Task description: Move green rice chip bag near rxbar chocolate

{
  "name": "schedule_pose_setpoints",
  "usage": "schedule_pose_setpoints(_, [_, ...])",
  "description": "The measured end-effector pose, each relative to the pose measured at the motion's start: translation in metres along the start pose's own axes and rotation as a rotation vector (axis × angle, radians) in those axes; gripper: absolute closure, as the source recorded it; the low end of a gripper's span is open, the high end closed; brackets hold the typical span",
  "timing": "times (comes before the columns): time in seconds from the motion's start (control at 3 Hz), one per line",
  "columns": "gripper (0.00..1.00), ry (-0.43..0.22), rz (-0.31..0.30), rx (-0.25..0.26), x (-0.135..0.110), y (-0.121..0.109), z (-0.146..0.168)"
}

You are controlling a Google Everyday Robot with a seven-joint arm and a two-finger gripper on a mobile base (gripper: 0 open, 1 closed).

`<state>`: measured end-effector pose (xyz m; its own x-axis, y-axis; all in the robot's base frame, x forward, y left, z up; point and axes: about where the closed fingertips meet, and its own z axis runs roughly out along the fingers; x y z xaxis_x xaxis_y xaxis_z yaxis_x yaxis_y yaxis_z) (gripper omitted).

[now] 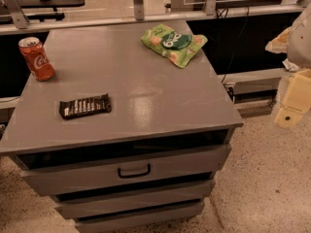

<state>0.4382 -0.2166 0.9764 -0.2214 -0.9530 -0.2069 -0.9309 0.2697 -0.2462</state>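
Observation:
The green rice chip bag lies flat at the far right of the grey tabletop, its dark green oval logo facing up. The rxbar chocolate, a dark wrapper with white lettering, lies near the front left of the table. The two are well apart. My gripper shows as pale yellowish parts at the right edge of the view, beside the table and higher than its top, touching nothing. The white arm rises above it.
A red soda can stands upright at the table's far left edge. The table is a cabinet with drawers below. A railing runs behind it. Speckled floor lies to the right.

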Motion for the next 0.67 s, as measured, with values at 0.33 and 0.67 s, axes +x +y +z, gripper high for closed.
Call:
schedule_pose_setpoints(0.33, [0.0, 0.0, 0.0, 0.0, 0.0, 0.0, 0.0])
schedule_pose_setpoints(0.67, [0.0, -0.028, -0.003, 0.005, -0.0078, -0.0068, 0.0084])
